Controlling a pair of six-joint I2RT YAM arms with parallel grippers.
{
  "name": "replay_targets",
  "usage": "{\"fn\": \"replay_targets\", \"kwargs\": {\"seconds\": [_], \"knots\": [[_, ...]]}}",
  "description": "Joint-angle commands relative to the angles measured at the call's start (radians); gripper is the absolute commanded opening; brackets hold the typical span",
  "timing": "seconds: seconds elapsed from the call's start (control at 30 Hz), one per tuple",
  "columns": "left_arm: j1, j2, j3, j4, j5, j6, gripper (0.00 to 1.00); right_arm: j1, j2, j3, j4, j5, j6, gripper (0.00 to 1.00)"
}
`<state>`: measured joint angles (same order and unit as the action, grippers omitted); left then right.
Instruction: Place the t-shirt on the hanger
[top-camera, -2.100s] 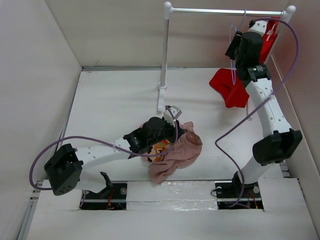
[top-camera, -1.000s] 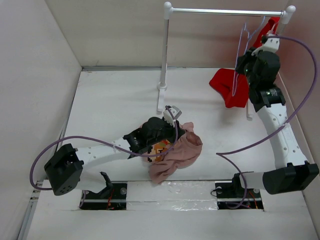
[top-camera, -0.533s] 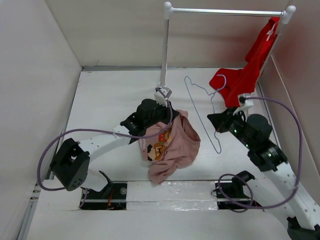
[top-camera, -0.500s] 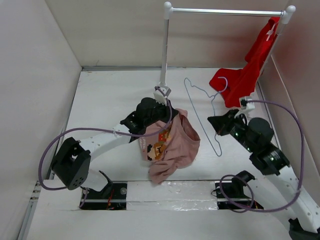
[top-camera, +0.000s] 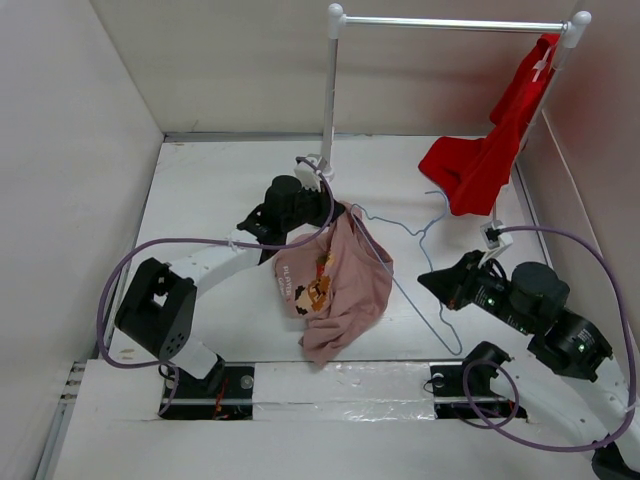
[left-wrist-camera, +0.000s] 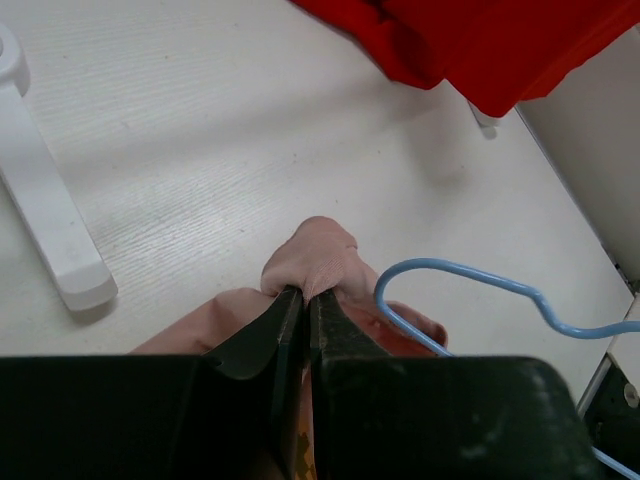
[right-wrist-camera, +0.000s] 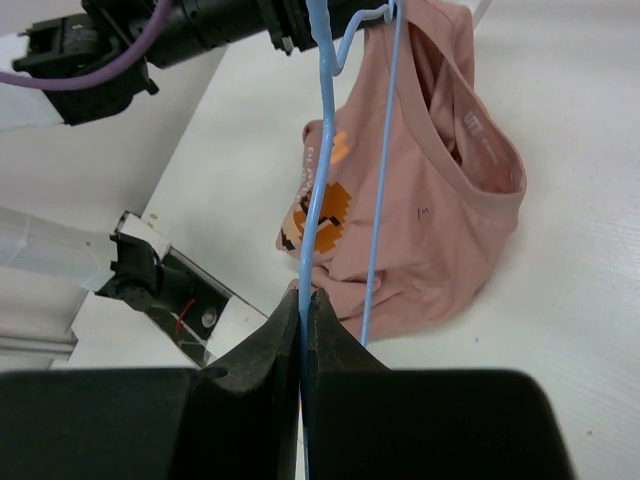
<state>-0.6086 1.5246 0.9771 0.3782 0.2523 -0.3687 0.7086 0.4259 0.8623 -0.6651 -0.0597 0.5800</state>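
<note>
Though pinching the t-shirt (top-camera: 340, 285) tight in the left claw (left-wrist-camera: 305, 298) and lifting it just right of the rack post (top-camera: 328, 100), nowhere near done. Clamping the hanger (right-wrist-camera: 313, 180) in the closed right claw (right-wrist-camera: 303, 300), wire end beside the pinched cloth. Left: threading through the collar, seating both shoulders.

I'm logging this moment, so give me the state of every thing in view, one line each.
t-shirt: lifted by its collar, hanging bunched.
hanger: clamped at one end, other end at the t-shirt's collar.
left gripper: shut on the t-shirt.
right gripper: shut on the hanger.
red garment: hanging from the rack's right end.
rack: upright.
</note>
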Motion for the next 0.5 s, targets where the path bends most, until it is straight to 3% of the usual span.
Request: {"fn": "replay_targets", "kwargs": {"seconds": [0.0,0.47], "knots": [[0.001,-0.032,0.029,0.056,0.027,-0.013,0.0,0.008,0.002,0.031,-0.039,0.0,-0.005,0.0],[-0.02,-0.119,0.008,0.034,0.039,0.005,0.0,0.008,0.132,-0.025,0.11,-0.006,-0.038,0.0]]}}
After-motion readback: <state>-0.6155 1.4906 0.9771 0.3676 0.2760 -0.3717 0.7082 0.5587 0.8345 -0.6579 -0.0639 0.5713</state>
